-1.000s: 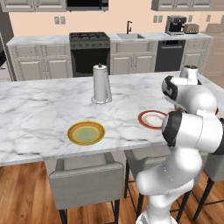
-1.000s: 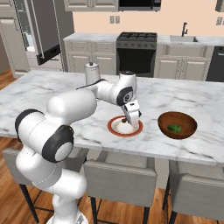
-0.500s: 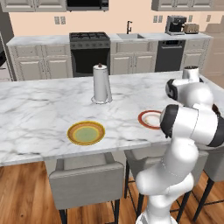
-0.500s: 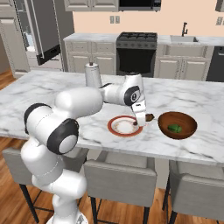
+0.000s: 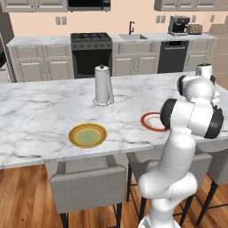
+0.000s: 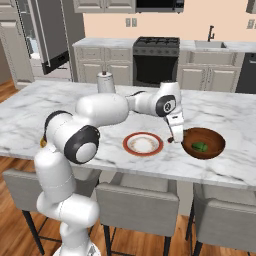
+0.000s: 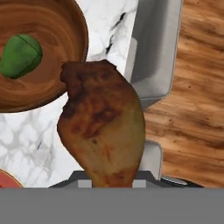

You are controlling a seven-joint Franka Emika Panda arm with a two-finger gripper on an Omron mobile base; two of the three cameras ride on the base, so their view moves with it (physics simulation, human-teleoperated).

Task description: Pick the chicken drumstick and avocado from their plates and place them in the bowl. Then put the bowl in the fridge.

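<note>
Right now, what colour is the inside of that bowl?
Reddish-brown, wood-grained; the bowl shows best in the hand view.

Home kitchen, rendered — marble island counter [image 5: 40, 111] with grey stools [image 5: 87, 187], black oven range [image 5: 91, 53], sink with faucet [image 5: 132, 31], beige panelled cabinets [image 5: 29, 69], coffee maker [image 5: 179, 26], toaster [image 5: 194, 29] — wood floor [image 5: 26, 196].

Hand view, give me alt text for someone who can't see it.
A brown chicken drumstick hangs held in the shut gripper above the marble counter, beside a wooden bowl that holds a green avocado.
</note>
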